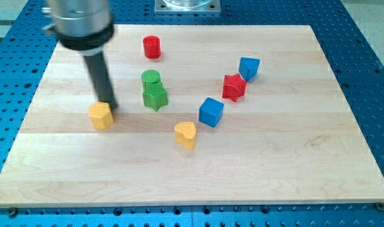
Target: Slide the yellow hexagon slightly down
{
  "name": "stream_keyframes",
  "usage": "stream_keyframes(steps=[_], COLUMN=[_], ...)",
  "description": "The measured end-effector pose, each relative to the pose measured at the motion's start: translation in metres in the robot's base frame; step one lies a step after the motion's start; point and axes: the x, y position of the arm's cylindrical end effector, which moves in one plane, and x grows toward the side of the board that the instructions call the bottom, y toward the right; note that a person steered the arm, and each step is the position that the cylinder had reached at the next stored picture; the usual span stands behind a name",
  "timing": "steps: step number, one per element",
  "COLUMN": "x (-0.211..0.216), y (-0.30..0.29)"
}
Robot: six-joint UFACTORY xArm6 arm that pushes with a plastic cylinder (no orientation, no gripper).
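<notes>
**Off-centre contact could spin the yellow hexagon sideways**

Your arm carries no gripper, so there is nothing to open or close; you have only the rod, and my tip (110, 106) sits at the upper right edge of the yellow hexagon (101, 116). It looks to be touching, though the rod hides the contact line, so you cannot be sure.

The yellow hexagon lies on the wooden counter (292, 164), well to the left of the green star (155, 98), which has the green cylinder (151, 79) pressed against its top side.

The risk is the offset. If you push straight down from here, my tip bears on the right shoulder, so the block may turn or skid left instead of sliding down. The tip could also slip off past the right edge.

Overshoot is the other hazard: the move is meant to be slight. The yellow heart (186, 133), lower right of the green star, is well apart, so collision looks unlikely.
</notes>
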Motion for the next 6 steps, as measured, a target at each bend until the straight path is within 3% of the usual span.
stream_keyframes(steps=[1,2,4,5,6], x=[0.006,0.021,0.023,0.042,0.051], y=[-0.002,0.042,-0.003,0.067,0.085])
